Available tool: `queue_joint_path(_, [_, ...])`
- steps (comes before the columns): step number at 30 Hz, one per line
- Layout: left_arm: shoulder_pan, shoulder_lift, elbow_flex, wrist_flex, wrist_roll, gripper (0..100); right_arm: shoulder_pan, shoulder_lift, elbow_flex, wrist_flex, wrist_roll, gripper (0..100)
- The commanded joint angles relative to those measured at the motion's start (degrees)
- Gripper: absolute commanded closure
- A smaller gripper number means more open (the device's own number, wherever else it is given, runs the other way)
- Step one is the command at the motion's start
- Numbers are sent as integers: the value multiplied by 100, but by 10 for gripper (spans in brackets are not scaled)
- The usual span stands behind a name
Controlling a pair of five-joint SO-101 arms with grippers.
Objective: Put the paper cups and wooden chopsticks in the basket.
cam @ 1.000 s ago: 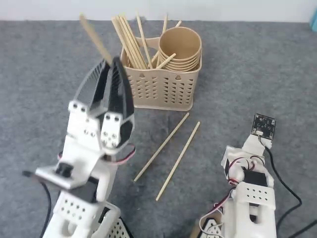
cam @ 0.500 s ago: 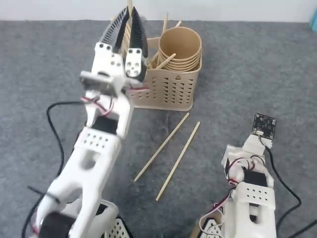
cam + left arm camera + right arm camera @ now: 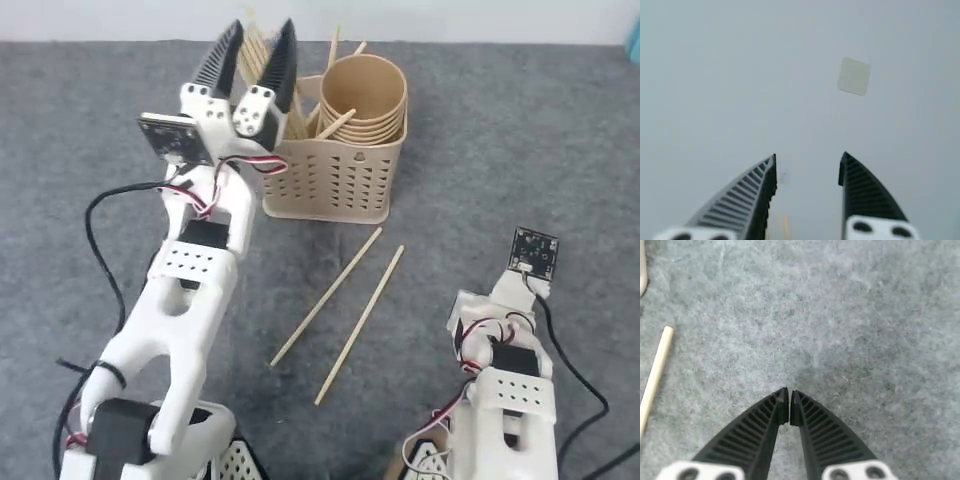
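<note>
Quick status from the table. My left claw (image 3: 263,28) is up at the far side, hanging right over the left end of the basket (image 3: 330,180). It's spread wide with nothing between the fingers. Its wrist cam looks past the two black toothed fingers at a plain pale surface with a small pale square patch (image 3: 854,76) on it. Wall or ceiling, I honestly can't tell.

The beige slotted basket sits upright toward the far middle of the table. The paper cups (image 3: 365,90) are stacked in its right half, and a bundle of chopsticks (image 3: 335,45) pokes up out of the rest, a few leaning against the cups. Two loose chopsticks lie on the carpet just near of the basket, roughly parallel and slanting from far-right to near-left. One is the left stick (image 3: 326,297) and the other is the right stick (image 3: 360,325), and they're close but not touching.

My right claw (image 3: 789,391) is pinched closed on nothing, tips together, pointing down at bare carpet. One chopstick end (image 3: 655,375) lies off to the side of it. The right arm (image 3: 505,385) is parked at the near right, well apart from the basket.

The surface is a fuzzy grey carpet (image 3: 500,150) covering the whole table. A white wall strip (image 3: 420,18) runs along the far edge. A black cable (image 3: 100,230) loops beside the left arm.
</note>
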Motion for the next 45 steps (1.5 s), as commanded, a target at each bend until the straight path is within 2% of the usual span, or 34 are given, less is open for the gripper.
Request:
queue_joint_path(1, [-246, -853, -286, 738, 79, 852, -22, -101, -44, -119, 62, 962])
queue_joint_path(4, [-281, -1741, -347, 2470, 79, 904, -22, -101, -44, -119, 62, 962])
queue_joint_path(7, [-202, -2646, -514, 4545, 79, 953, -31, -101, -44, -119, 62, 962])
queue_joint_path(11, [246, -3490, -769, 6708, 79, 979, -31, -101, -44, -119, 62, 962])
queue_joint_path(15, [782, -3754, -778, 8158, 44, 979, -40, -101, -44, -101, 62, 963])
queue_joint_path(21, [914, -3209, -734, 9697, 0, 977, -40, -101, -44, -101, 62, 964])
queue_joint_path(29, [1187, -923, -760, 9890, -360, 977, -40, -92, -44, -101, 62, 964])
queue_joint_path(34, [1705, 185, -743, 9864, -378, 977, -40, -92, -44, -110, 62, 963])
queue_joint_path(37, [2031, 703, -734, 9442, -378, 977, -40, -92, -44, -119, 62, 962])
queue_joint_path(41, [2084, 1301, -734, 8712, -378, 975, -40, -92, -44, -119, 62, 962])
queue_joint_path(45, [2084, 1626, -752, 8527, -387, 893, -40, -92, -44, -119, 62, 962])
